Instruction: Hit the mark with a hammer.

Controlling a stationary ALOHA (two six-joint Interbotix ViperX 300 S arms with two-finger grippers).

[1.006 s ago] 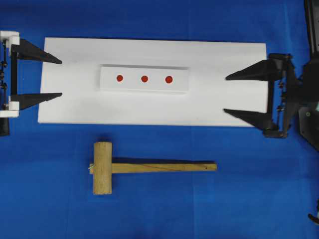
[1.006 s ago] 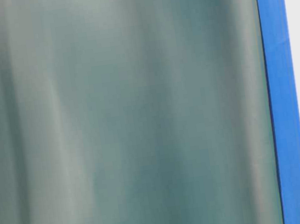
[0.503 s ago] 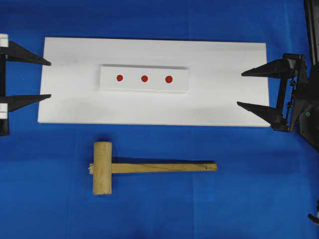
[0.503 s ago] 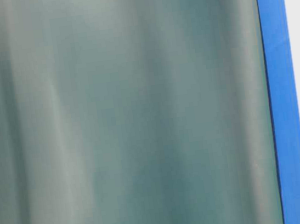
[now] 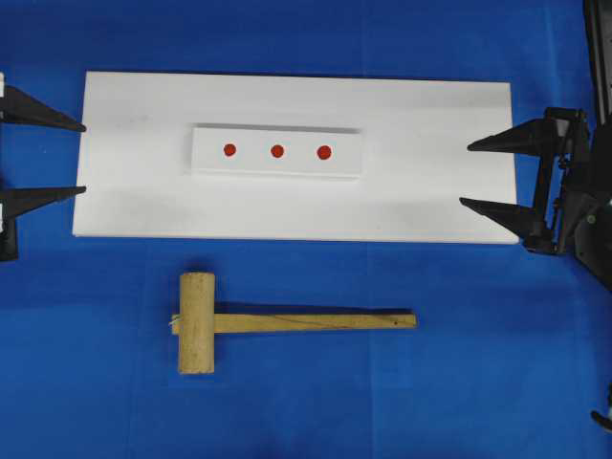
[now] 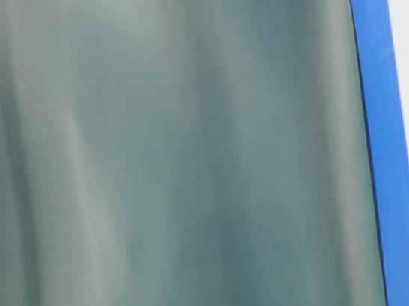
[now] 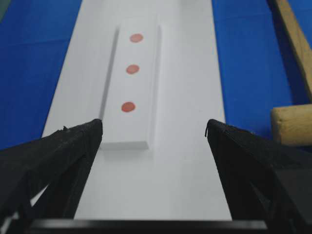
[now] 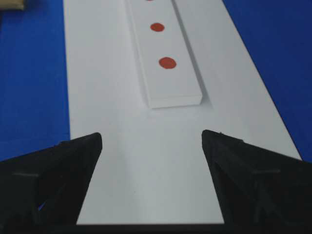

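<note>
Both grippers, left (image 5: 78,158) and right (image 5: 467,174), hung with jaws wide and empty, so we judged a mid-handle grasp best for the hammer (image 5: 287,322) lying on the desk (image 5: 497,382) near the white board (image 5: 430,115).

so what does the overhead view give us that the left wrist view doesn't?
Overhead only: the whole hammer, lying on the blue cloth off the white board, and the right pincer open at the board's right end. Left wrist only: a close look between the open left pincer fingertips, with just the hammer's head end and part of its handle at the frame's right edge. Both: the white block and its three red marks.
</note>
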